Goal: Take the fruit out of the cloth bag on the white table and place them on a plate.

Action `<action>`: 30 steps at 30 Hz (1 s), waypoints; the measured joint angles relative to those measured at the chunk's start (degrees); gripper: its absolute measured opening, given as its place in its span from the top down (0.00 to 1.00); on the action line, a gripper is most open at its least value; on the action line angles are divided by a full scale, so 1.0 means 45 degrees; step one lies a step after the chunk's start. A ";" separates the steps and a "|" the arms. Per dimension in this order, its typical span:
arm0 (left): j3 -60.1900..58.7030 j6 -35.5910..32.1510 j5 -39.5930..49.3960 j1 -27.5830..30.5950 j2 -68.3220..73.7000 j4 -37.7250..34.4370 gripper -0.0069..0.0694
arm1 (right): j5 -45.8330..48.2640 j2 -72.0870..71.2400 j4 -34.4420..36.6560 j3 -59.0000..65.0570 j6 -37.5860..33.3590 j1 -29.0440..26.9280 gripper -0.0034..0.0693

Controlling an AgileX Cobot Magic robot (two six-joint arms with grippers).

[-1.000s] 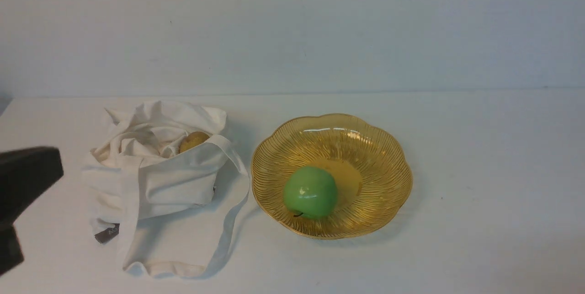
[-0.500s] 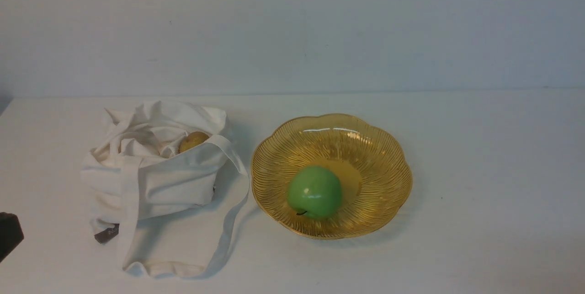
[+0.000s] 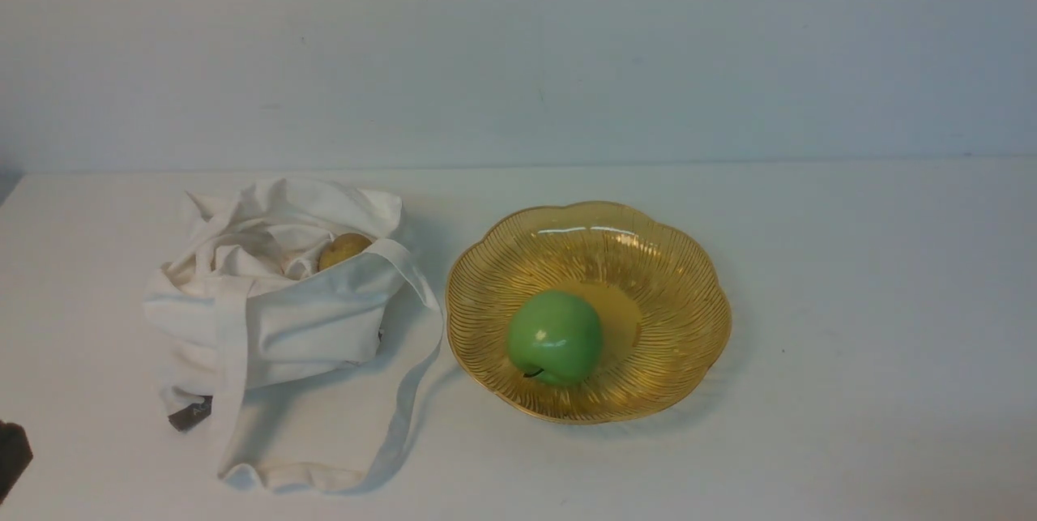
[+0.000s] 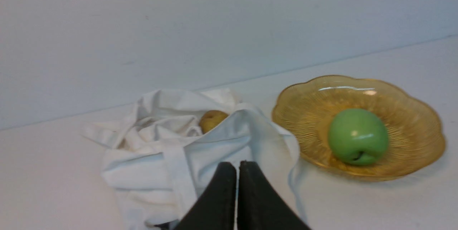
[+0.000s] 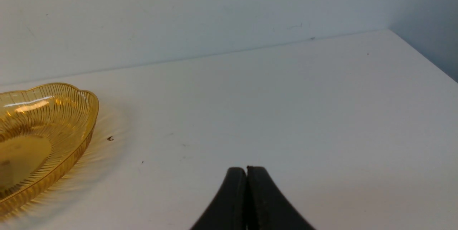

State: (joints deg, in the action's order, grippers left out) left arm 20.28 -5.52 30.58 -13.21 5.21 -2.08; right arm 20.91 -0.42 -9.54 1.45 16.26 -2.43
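Starting at the far left of the front view, a sliver of the left arm (image 3: 12, 456) shows as a dark shape at the edge, well to the left of the plate (image 3: 689, 278) and beyond the cloth bag (image 3: 275, 326). In its own wrist view the left gripper (image 4: 237, 167) has its two black fingers pressed together with only a hairline between them, holding nothing, its tips seen in front of the bag's near side.

The cloth bag lies crumpled on the white table (image 3: 851, 262) just left of the plate, its mouth gaping upward and one long strap (image 3: 409, 391) looping out toward the plate's near-left rim. A small dark grey tag (image 3: 189, 414) sticks out at the bag's near-left corner. The yellow-brown fruit (image 3: 343, 249) sits inside the mouth of the bag, half wrapped in folds, on the side nearer the plate.

The plate is amber ribbed glass with a scalloped rim. The green apple (image 3: 556, 338) rests inside it, left of and slightly nearer than the flat centre, its dark stem pointing toward the near-left rim.

Right of the plate, the right gripper (image 5: 246, 172) appears only in its wrist view, fingers closed flush against each other and empty, above bare tabletop with the plate's rim off to one side.
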 joint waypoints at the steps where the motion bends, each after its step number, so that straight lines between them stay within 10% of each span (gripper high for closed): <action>1: -0.0544 -0.0235 -0.0294 0.0351 -0.0315 -0.0179 0.92 | 0.0000 0.0000 0.0000 0.0000 0.0000 0.0000 0.97; 30: -0.4828 -0.0709 -0.1913 0.2130 -0.1296 -0.0424 0.92 | 0.0014 0.0000 0.0000 0.0000 0.0009 0.0000 0.97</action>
State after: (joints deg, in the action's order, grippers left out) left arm -1.45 -8.71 21.97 -3.63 -0.62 -3.99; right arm 20.98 -0.42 -9.54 1.45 16.30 -2.43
